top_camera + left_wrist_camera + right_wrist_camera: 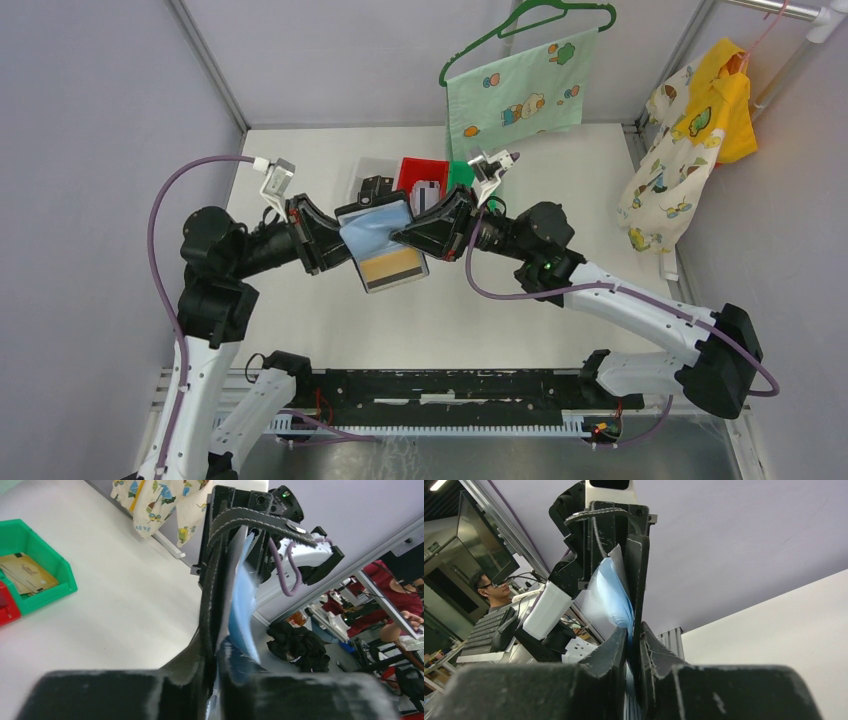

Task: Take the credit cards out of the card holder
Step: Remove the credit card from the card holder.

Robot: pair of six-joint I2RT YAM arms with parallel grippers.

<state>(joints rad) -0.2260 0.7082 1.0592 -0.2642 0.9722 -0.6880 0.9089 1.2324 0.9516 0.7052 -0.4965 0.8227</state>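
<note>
Above the table (480,320), the left gripper (343,250) and right gripper (406,236) each pinched an opposite edge of the open card holder (375,230).

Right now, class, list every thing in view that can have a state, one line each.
card holder, open, held up between both tools
left tool, shut on card holder
right tool, shut on card holder
tan-gold card, still in card holder
green bin, holds tan cards
red bin, holds a whitish card
</note>
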